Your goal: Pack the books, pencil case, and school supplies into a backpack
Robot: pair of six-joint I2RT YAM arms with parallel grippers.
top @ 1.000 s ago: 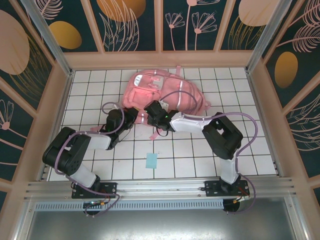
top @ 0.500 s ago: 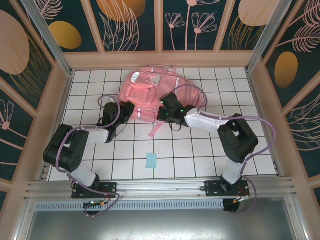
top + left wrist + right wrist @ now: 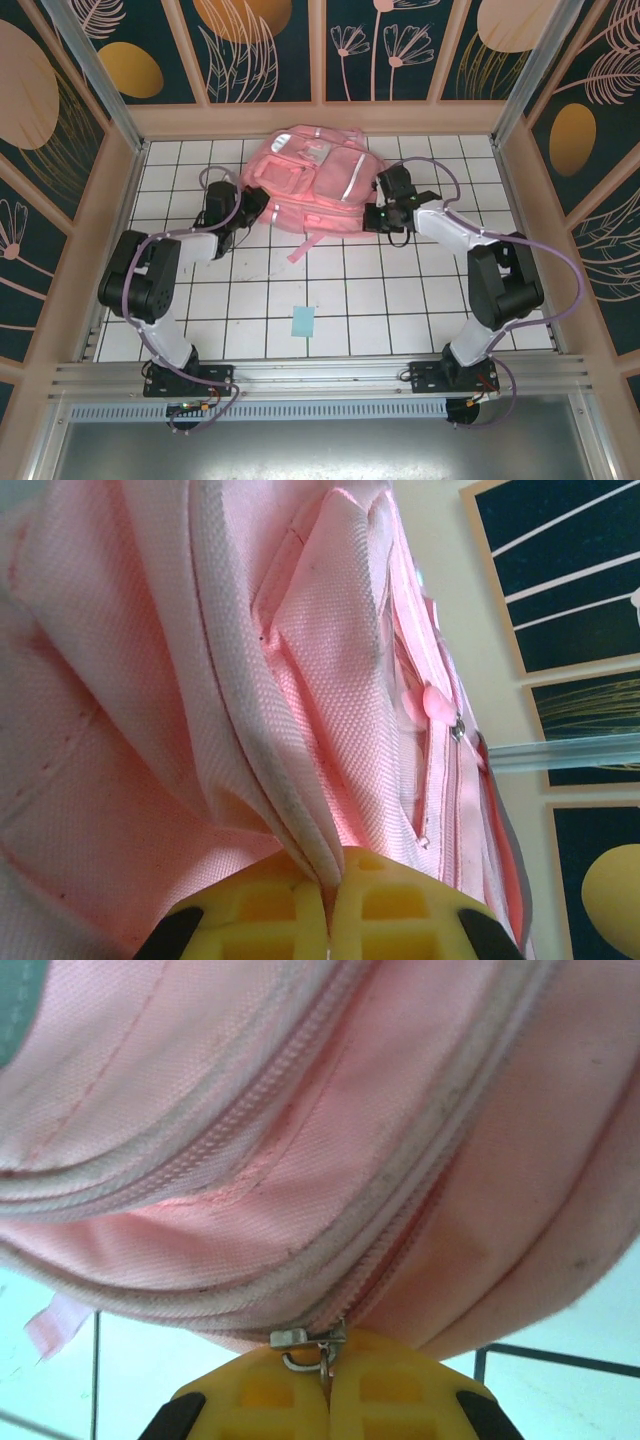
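Note:
The pink backpack [image 3: 315, 180] lies front-up at the back of the tiled table. My left gripper [image 3: 256, 207] is at its left edge; in the left wrist view the yellow fingers [image 3: 400, 900] are shut on a piped fold of the backpack's fabric [image 3: 300, 830]. My right gripper [image 3: 372, 212] is at the bag's right side, shut [image 3: 326, 1360] on the metal zipper pull [image 3: 305, 1338] of an opened zipper run. A light-blue square pad [image 3: 302, 322] of the school supplies lies on the tiles near the front. The books and the pencil case are out of view.
A loose pink strap [image 3: 300, 248] trails from the backpack's near edge onto the tiles. Wooden walls [image 3: 320, 118] enclose the table on three sides, close behind the backpack. Both arms reach forward on either side of the bag.
The right gripper has travelled from the bag's near middle round to its right side. The backpack has shifted back and turned. The left gripper has moved back with the bag's left edge.

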